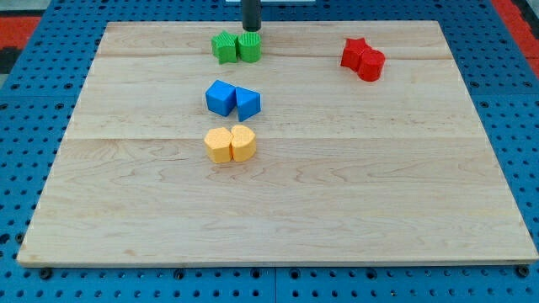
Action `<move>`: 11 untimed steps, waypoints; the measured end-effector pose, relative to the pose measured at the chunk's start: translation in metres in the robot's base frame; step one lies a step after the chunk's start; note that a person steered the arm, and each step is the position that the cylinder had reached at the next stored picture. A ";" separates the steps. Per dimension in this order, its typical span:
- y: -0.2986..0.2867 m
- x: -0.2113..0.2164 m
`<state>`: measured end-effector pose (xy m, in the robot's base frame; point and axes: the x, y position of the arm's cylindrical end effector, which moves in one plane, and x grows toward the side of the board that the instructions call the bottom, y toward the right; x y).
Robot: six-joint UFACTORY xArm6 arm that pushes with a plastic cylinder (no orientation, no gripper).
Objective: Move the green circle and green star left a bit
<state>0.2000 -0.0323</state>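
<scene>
Bench (278,202): 1 pale wooden board on a blue pegboard surround (25,126). Item 1, green star (225,47), upper centre of the frame, touching item 2, green circle (249,47), just to its right; these are the 2 task blocks. Item 3, my tip (251,30), the end effector on this rig: a plain dark rod with no jaws, so it neither opens nor closes and grips nothing. It stands at the top edge of the green circle, slightly toward its right side, touching or just short of it; I cannot tell which. I judge that placement deliberate, since a leftward sweep from the pair's right side would carry both blocks together. Items 4 and 5, blue cube (221,97) and a second blue block (248,103), shape unclear, touching, below the greens. Items 6 and 7, 2 yellow blocks (230,144), touching, lower again. Items 8 and 9, 2 red blocks (363,58), upper right, well apart from the rest. Leftward path from the greens looks unobstructed.
</scene>
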 end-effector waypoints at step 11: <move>0.018 0.037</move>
<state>0.2372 -0.0142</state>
